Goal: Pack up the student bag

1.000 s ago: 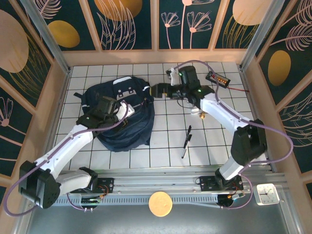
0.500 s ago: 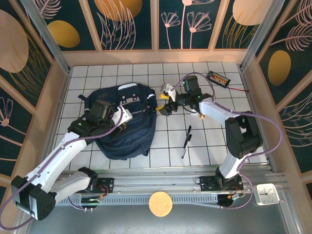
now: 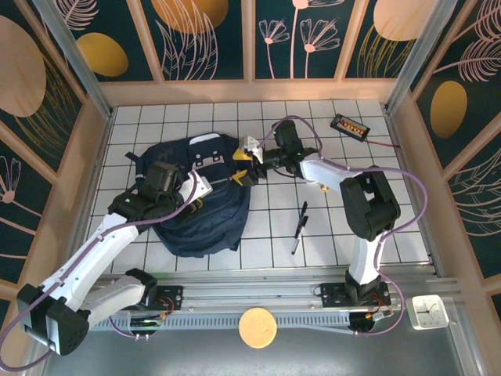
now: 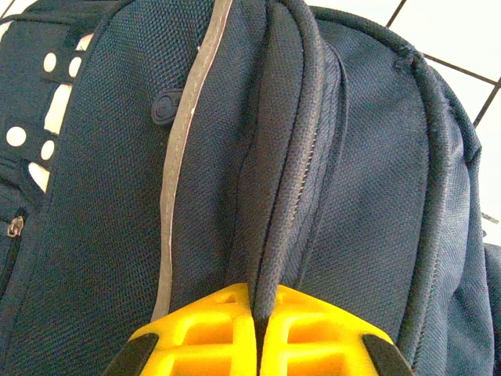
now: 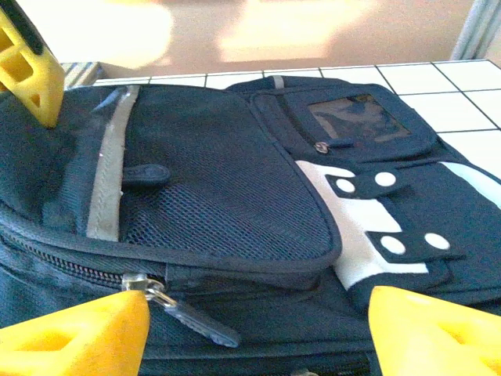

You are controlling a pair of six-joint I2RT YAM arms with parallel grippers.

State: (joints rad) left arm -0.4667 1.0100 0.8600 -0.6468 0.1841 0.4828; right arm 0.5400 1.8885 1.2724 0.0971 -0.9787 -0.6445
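Fabric of the student bag (image 3: 200, 211) sat pinched in the clenched left end effector (image 4: 257, 312). The right end effector (image 5: 258, 313) stood released, a zipper pull (image 5: 192, 321) between its spread fingers; the bag lay on the desk (image 3: 329, 235) beneath both.

One student bag (image 3: 211, 223) is counted on the table (image 3: 407, 211); one black device (image 3: 349, 125) is noted near its far right corner; one small brass item (image 3: 322, 186) and apparently two dark pens (image 3: 297, 233) are recorded

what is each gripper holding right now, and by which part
The left gripper pinches the student bag by a raised fold of fabric along its zipper. The right gripper holds nothing; its jaws stand open with the zipper pull between them.
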